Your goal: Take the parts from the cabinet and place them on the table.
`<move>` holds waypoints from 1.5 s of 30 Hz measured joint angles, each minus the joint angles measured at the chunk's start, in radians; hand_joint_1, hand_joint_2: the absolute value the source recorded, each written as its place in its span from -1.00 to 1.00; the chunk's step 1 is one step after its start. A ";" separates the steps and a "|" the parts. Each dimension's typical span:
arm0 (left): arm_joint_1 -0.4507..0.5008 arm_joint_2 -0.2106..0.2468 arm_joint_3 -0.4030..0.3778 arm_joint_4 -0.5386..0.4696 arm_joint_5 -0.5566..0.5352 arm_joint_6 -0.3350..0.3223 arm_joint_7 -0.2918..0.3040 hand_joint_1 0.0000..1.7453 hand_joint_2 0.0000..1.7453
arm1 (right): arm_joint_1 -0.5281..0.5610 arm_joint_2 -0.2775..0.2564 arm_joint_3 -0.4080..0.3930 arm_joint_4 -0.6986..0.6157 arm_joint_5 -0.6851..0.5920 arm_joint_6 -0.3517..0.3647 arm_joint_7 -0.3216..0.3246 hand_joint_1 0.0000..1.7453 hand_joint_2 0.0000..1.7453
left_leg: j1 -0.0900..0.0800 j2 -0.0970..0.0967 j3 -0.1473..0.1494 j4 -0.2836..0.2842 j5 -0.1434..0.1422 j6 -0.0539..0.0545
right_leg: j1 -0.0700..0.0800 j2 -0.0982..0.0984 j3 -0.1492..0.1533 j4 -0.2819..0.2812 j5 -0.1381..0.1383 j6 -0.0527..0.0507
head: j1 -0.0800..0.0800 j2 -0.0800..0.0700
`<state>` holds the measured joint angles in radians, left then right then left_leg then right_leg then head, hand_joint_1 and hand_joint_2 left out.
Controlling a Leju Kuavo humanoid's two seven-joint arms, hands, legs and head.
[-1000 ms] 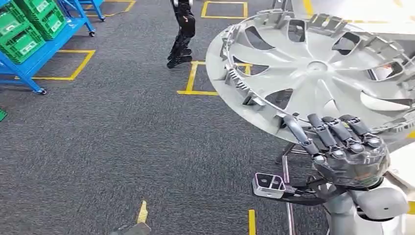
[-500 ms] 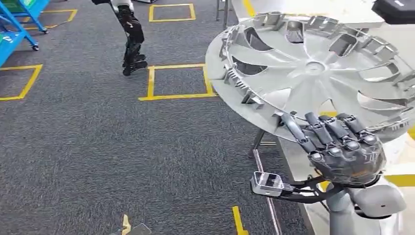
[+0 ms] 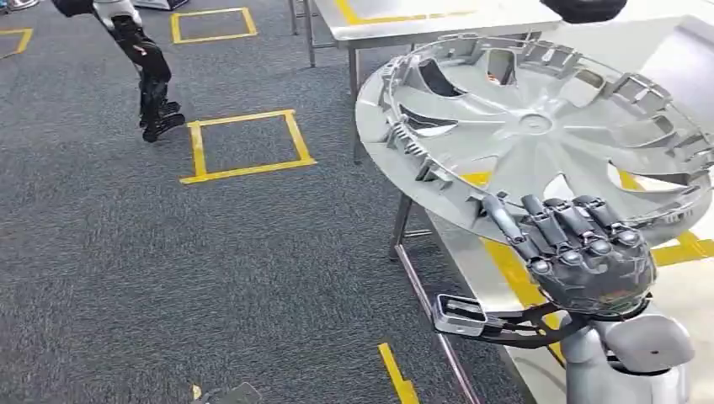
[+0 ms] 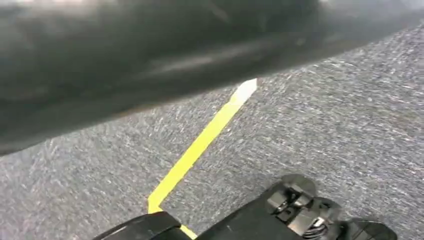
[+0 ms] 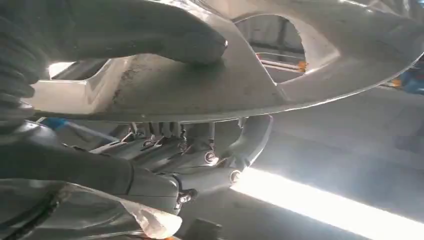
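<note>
My right robot hand [image 3: 589, 257] grips the near rim of the silver wheel cover [image 3: 539, 126], holding it tilted above the tabletop [image 3: 471, 252] edge. Left robot hand's state: cannot tell.

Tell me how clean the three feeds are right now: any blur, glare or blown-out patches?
Head view: sharp and evenly lit, the right robot hand gripping the wheel cover reads clearly. Left wrist view: a dark, out-of-focus shape smears across the frame's upper part; carpet and yellow tape look motion-streaked. Right wrist view: a blown-out white glare strip, otherwise dim.
</note>
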<state>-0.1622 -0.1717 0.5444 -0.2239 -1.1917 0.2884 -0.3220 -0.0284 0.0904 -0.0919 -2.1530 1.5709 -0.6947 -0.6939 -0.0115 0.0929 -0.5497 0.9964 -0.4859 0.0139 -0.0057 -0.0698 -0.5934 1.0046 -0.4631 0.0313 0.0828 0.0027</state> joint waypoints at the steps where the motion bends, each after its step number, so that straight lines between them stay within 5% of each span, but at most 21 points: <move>1: 0.000 -0.001 0.000 0.000 0.001 0.000 0.000 -1.00 -1.00 | 0.000 0.000 -0.001 0.002 0.000 0.000 0.000 1.00 1.00 | 0.000 0.010 0.002 0.000 -0.001 -0.003 | 0.001 0.008 -0.003 0.002 0.000 -0.003 | 0.001 0.000; 3: -0.001 -0.002 0.000 0.000 0.001 -0.001 0.000 -1.00 -1.00 | 0.001 0.000 -0.004 0.005 0.000 0.000 0.000 1.00 1.00 | 0.002 0.032 0.007 -0.001 -0.004 -0.013 | 0.002 0.031 -0.004 -0.003 0.004 -0.016 | 0.002 0.000; 6: -0.003 -0.002 0.000 0.000 0.001 -0.002 0.000 -1.00 -1.00 | 0.000 0.000 -0.006 0.011 0.000 0.000 0.000 1.00 1.00 | 0.013 -0.075 -0.045 0.129 -0.089 -0.026 | -0.006 0.062 0.001 -0.009 0.010 -0.033 | -0.006 0.000; 9: 0.007 -0.002 0.000 0.000 0.004 -0.011 0.001 -1.00 -1.00 | 0.002 0.000 -0.008 0.019 0.000 0.000 0.000 1.00 1.00 | 0.014 -0.088 -0.147 0.335 -0.157 -0.029 | -0.004 0.105 0.001 -0.008 0.010 -0.034 | -0.006 0.000; 12: 0.006 -0.001 0.000 0.000 0.008 -0.013 0.001 -1.00 -1.00 | 0.002 0.000 -0.010 0.025 0.000 0.000 0.000 1.00 1.00 | 0.016 -0.099 -0.084 0.169 -0.032 -0.023 | -0.006 0.151 0.002 -0.001 0.009 -0.033 | -0.006 0.000; 13: 0.005 0.000 0.000 0.000 0.009 -0.013 0.001 -1.00 -1.00 | 0.002 0.000 -0.010 0.027 0.000 0.000 0.000 1.00 1.00 | 0.020 -0.131 -0.044 0.074 0.015 -0.021 | -0.007 0.163 0.001 0.003 0.007 -0.029 | -0.007 0.000; 14: 0.006 0.000 0.000 0.000 0.010 -0.014 0.001 -1.00 -1.00 | 0.002 0.000 -0.011 0.029 0.000 0.000 0.000 1.00 1.00 | 0.026 -0.191 -0.027 0.041 0.006 -0.018 | -0.007 0.172 -0.004 0.007 0.006 -0.025 | -0.005 0.000; 15: 0.006 0.000 0.000 0.000 0.010 -0.016 0.001 -1.00 -1.00 | -0.001 0.000 -0.011 0.032 0.001 0.000 0.000 1.00 1.00 | 0.030 -0.194 -0.026 0.019 0.004 -0.018 | -0.006 0.188 -0.014 0.014 0.007 -0.019 | -0.004 0.000; 18: 0.005 0.000 0.000 0.000 0.010 -0.016 0.001 -1.00 -1.00 | 0.005 0.000 -0.013 0.032 0.000 0.000 0.000 1.00 1.00 | 0.021 -0.161 -0.027 0.021 0.008 -0.004 | -0.016 0.220 -0.025 0.004 0.019 0.005 | -0.005 0.000; 21: 0.000 -0.002 0.000 0.000 0.010 -0.016 0.000 -1.00 -1.00 | 0.004 0.000 -0.013 0.035 0.000 0.000 0.000 1.00 1.00 | 0.023 -0.119 -0.023 0.008 0.016 0.015 | -0.007 0.093 -0.083 0.105 -0.044 0.012 | 0.002 0.000; 24: 0.008 0.000 0.000 0.000 0.011 -0.017 0.000 -1.00 -1.00 | 0.006 0.000 -0.013 0.041 0.000 0.000 0.000 1.00 1.00 | 0.018 -0.072 -0.025 0.008 0.015 0.017 | -0.008 0.076 -0.185 0.324 -0.128 0.017 | 0.002 0.000; 25: 0.008 -0.001 0.000 0.000 0.012 -0.017 0.000 -1.00 -1.00 | 0.007 0.000 -0.014 0.043 0.000 0.000 0.000 1.00 1.00 | 0.018 -0.057 -0.024 0.008 0.014 0.017 | -0.008 0.075 -0.183 0.321 -0.113 0.018 | 0.001 0.000; 27: 0.006 -0.002 0.000 0.000 0.012 -0.017 0.000 -1.00 -1.00 | 0.008 0.000 -0.016 0.045 0.000 0.000 0.000 1.00 1.00 | 0.017 -0.034 -0.023 0.008 0.012 0.015 | -0.007 0.064 -0.103 0.179 -0.040 0.015 | 0.002 0.000; 29: 0.005 -0.002 0.000 0.000 0.013 -0.017 0.000 -1.00 -1.00 | 0.006 0.000 -0.018 0.045 0.000 0.000 0.001 1.00 1.00 | 0.013 -0.015 -0.017 0.009 0.008 0.008 | 0.002 -0.018 -0.006 0.001 -0.010 0.011 | 0.003 0.000; 34: 0.003 -0.003 0.000 0.000 0.013 -0.018 0.000 -1.00 -1.00 | 0.005 0.000 -0.021 0.045 0.000 0.000 0.000 1.00 1.00 | 0.009 0.023 -0.013 0.010 -0.002 -0.020 | 0.001 0.043 0.002 -0.008 0.004 -0.028 | -0.002 0.000; 36: 0.000 -0.003 0.000 0.000 0.013 -0.018 0.000 -1.00 -1.00 | 0.003 0.000 -0.022 0.047 0.000 0.000 0.000 1.00 1.00 | 0.015 -0.067 -0.039 0.086 -0.054 -0.028 | -0.003 0.060 0.003 -0.009 0.008 -0.035 | -0.006 0.000; 38: 0.007 -0.003 0.000 0.000 0.014 -0.019 0.000 -1.00 -1.00 | 0.005 0.000 -0.023 0.049 0.000 0.000 0.000 1.00 1.00 | 0.016 -0.086 -0.116 0.255 -0.134 -0.032 | -0.002 0.084 0.002 -0.009 0.007 -0.039 | -0.008 0.000; 40: 0.013 -0.003 0.000 0.000 0.014 -0.019 0.000 -1.00 -1.00 | 0.006 0.000 -0.025 0.051 0.000 0.000 0.000 1.00 1.00 | 0.015 -0.087 -0.156 0.333 -0.145 -0.030 | 0.000 0.113 0.002 -0.007 0.007 -0.039 | -0.007 0.000; 43: 0.012 -0.001 0.000 0.000 0.016 -0.019 0.000 -1.00 -1.00 | 0.007 0.000 -0.026 0.051 0.000 0.000 0.000 1.00 1.00 | 0.015 -0.111 -0.071 0.134 -0.013 -0.017 | 0.000 0.156 0.003 -0.001 0.007 -0.038 | -0.008 0.000; 44: 0.012 -0.001 0.000 0.000 0.016 -0.022 0.000 -1.00 -1.00 | 0.007 0.000 -0.026 0.051 0.000 0.000 0.000 1.00 1.00 | 0.017 -0.151 -0.036 0.051 0.022 -0.012 | -0.002 0.166 0.001 0.002 0.006 -0.037 | -0.007 0.000; 45: 0.012 0.000 0.000 0.000 0.016 -0.026 0.000 -1.00 -1.00 | 0.007 0.000 -0.027 0.053 0.000 0.000 0.000 1.00 1.00 | 0.024 -0.195 -0.025 0.027 0.009 -0.007 | 0.002 0.178 -0.006 0.008 0.005 -0.030 | -0.006 0.000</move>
<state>-0.1501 -0.1717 0.5440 -0.2239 -1.1757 0.2628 -0.3216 -0.0215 0.0908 -0.1190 -2.1004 1.5713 -0.6947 -0.6939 0.0127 -0.1025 -0.5746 1.0229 -0.4771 0.0069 -0.0033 0.1078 -0.5998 1.0128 -0.4581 0.0014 0.0767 0.0027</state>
